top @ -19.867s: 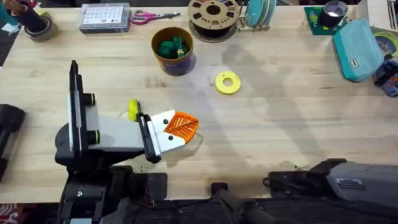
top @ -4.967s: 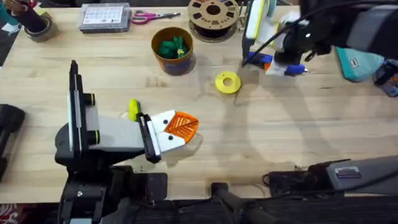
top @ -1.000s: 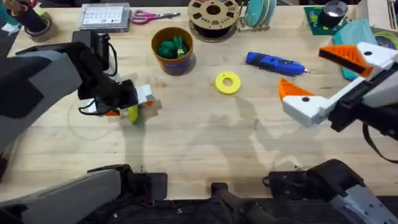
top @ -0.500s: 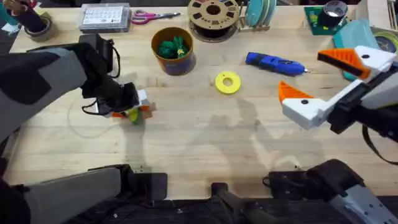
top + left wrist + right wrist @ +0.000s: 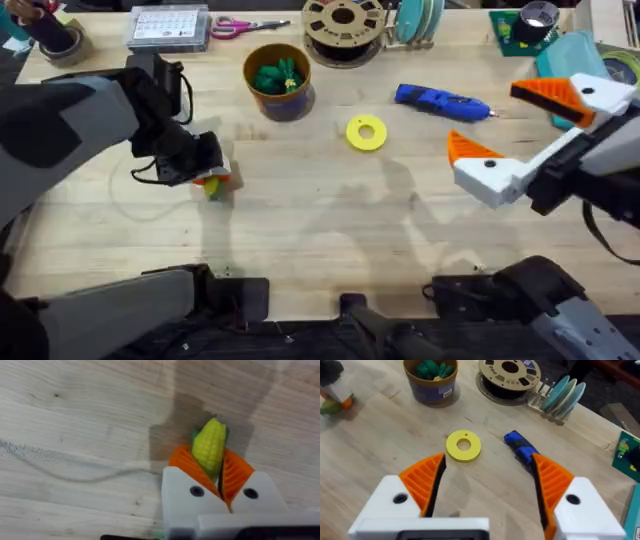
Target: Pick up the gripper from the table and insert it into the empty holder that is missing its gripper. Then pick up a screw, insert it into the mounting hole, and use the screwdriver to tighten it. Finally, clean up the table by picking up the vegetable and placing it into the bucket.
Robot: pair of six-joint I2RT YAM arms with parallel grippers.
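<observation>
Because the left pincer (image 5: 218,477) pinches only the butt of the small corn cob (image 5: 208,450), my guess is it could swivel or slip out when lifted (its kernels look slick). The pads are nearly closed, clamping it against the bench (image 5: 320,250). The right pincer (image 5: 487,477) gapes empty to the right of the yellow ring (image 5: 463,445); the bucket (image 5: 278,80) holds greens.

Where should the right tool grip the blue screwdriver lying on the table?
Probably at the middle of the blue screwdriver, coming straight down with the fingers across its narrow width. It lies flat, pen-shaped, its long axis roughly left-right in the overhead view, with bare table around it. The right tool is open.
</observation>
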